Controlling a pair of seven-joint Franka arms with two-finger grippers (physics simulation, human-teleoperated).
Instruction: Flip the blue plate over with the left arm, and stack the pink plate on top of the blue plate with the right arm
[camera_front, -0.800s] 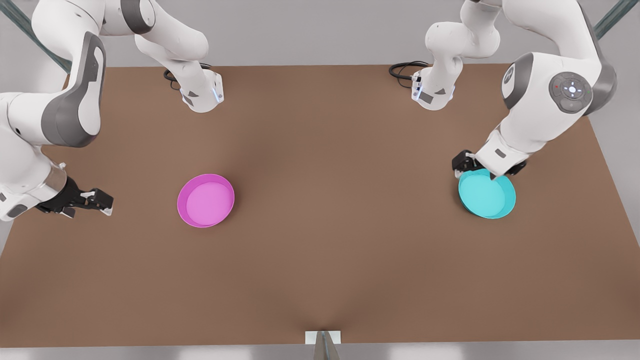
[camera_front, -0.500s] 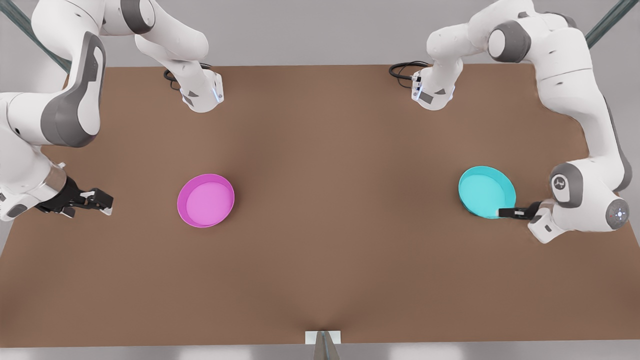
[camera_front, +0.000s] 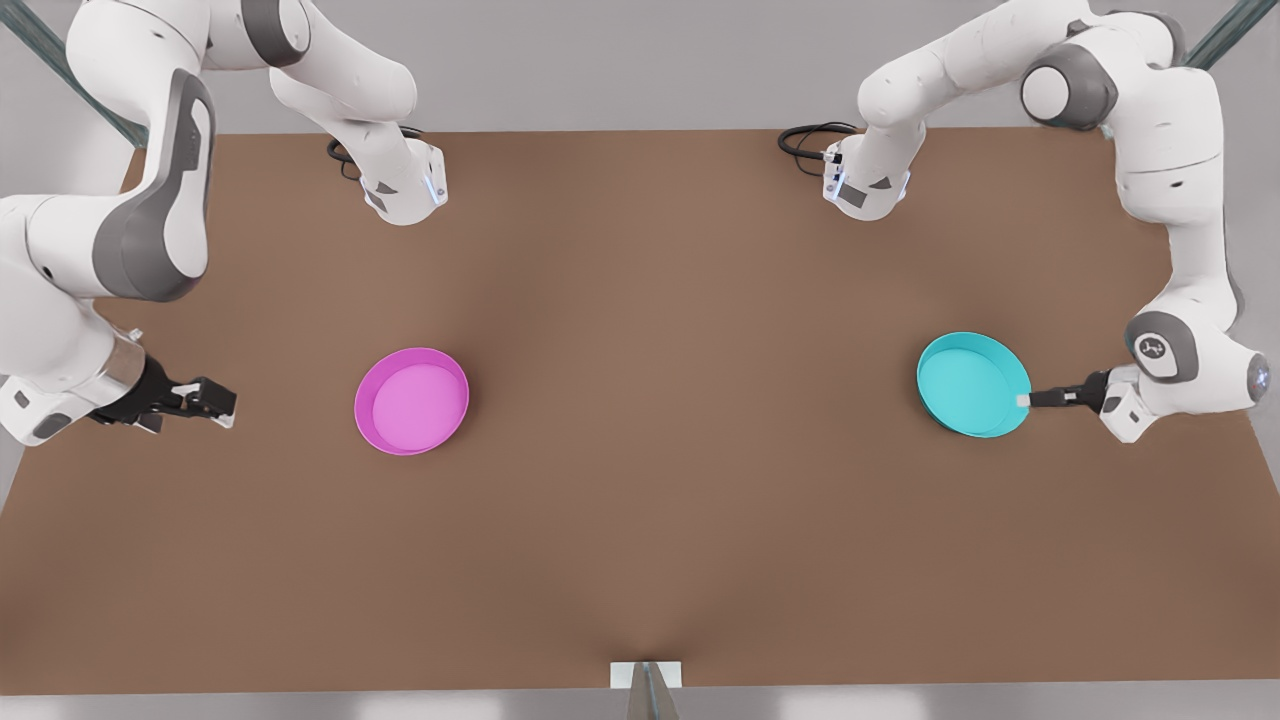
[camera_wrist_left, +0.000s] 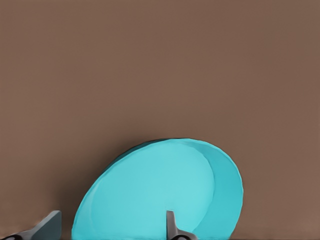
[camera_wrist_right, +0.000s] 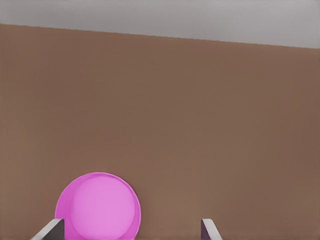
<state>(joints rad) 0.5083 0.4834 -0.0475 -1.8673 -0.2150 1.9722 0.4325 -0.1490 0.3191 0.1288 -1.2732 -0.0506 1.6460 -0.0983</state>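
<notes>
The blue plate (camera_front: 972, 385) rests rim-up on the brown table (camera_front: 660, 520) toward the front view's right; it also looms close in the left wrist view (camera_wrist_left: 150, 195). My left gripper (camera_front: 1025, 400) lies low and level at the plate's right edge, open, with one finger (camera_wrist_left: 172, 227) over the dish and the other outside the rim. The pink plate (camera_front: 412, 400) sits rim-up toward the front view's left. My right gripper (camera_front: 225, 405) hovers open well to its left, apart from it, and the right wrist view shows the pink plate (camera_wrist_right: 100, 207) ahead of the fingertips (camera_wrist_right: 207, 227).
Both arm bases (camera_front: 405, 190) (camera_front: 865, 185) stand at the table's far edge with black cables (camera_front: 805, 140) coiled beside them. A small white bracket (camera_front: 645, 675) sits at the near edge. Bare tabletop stretches between the two plates.
The left arm swung from the blue plate's far side round to its right side and dropped level with the rim. The right gripper crept slightly toward the pink plate. Neither plate moved.
</notes>
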